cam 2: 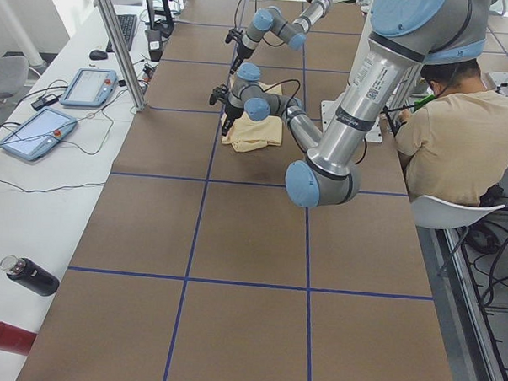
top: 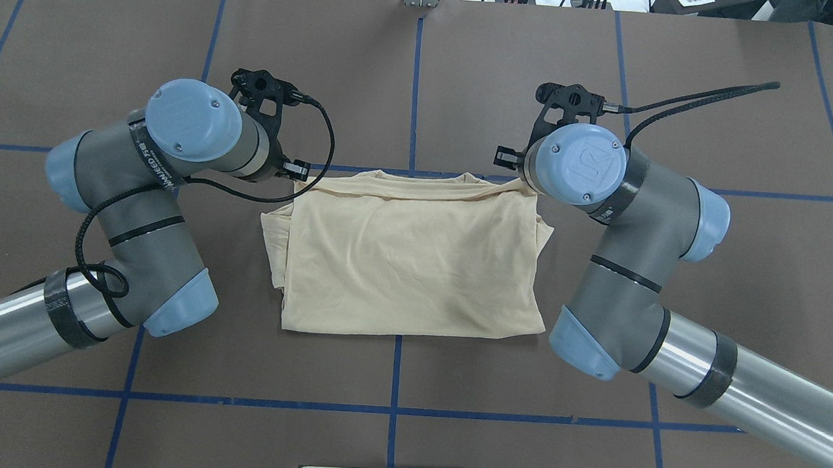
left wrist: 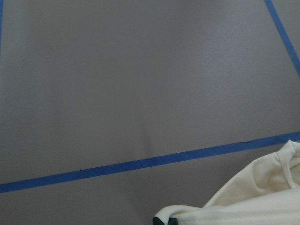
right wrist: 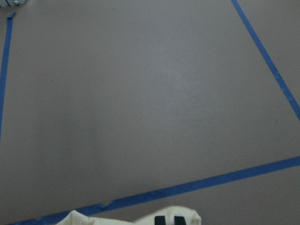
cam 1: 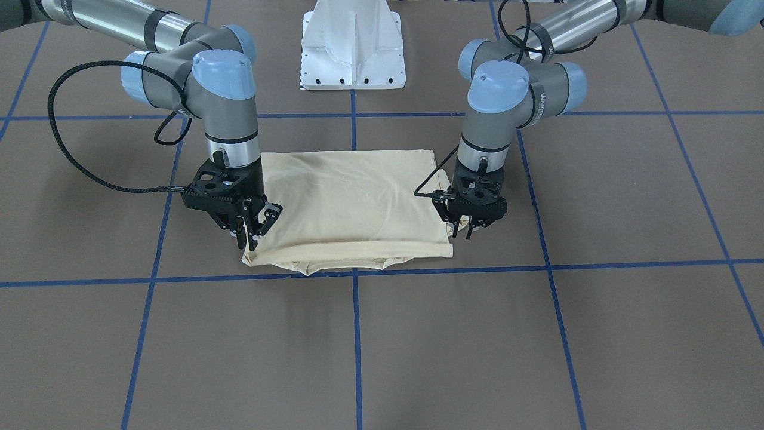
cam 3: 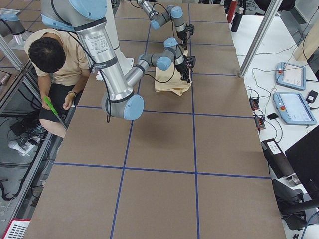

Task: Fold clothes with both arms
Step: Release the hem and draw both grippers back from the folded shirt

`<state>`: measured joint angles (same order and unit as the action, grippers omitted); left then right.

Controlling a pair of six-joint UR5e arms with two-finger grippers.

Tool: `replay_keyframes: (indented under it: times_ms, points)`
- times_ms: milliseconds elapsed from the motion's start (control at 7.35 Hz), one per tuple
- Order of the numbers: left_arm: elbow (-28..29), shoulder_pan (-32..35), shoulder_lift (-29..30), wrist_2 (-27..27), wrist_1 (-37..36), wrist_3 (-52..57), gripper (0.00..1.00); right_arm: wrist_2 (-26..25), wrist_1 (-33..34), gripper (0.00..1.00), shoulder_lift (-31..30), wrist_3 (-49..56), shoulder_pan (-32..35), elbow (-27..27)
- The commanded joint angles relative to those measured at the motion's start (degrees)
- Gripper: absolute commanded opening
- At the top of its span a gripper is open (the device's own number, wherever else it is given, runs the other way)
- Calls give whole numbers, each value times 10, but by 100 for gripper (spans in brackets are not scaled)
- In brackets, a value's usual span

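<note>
T-shirt (cam 1: 352, 203) edge partly hides left gripper (cam 1: 462, 232), right gripper (cam 1: 249, 239)

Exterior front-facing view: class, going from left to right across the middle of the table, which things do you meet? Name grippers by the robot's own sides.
The right gripper → the T-shirt → the left gripper.

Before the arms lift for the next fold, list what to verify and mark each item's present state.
1. Right gripper shut on the T-shirt corner: ok.
2. Left gripper shut on the opposite corner: ok.
3. Both grippers on the same edge, the one away from the robot: ok.
4. Layers aligned along that edge: not ok, cloth bunches and sticks out.
5. Left gripper's cable off the cloth: cannot tell; it crosses the shirt's side in the front view.
6. Print side up or down: cannot tell, no print shows.
</note>
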<state>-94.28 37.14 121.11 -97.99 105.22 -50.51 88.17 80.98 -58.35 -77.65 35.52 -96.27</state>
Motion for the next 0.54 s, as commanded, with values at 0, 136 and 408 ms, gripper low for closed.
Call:
replay_keyframes:
  times_ms: [0,136,408]
  points:
    - [-62,2,-42,-18,22,21,100,102,-1,100,-1,41,42,-21]
    - [-117,-5,-80,-32,22,12,100,104,-4,100,-31,66,45,-53]
    - [-173,-69,-133,-31,25,-86,100,112,-6,100,-117,107,47,-135]
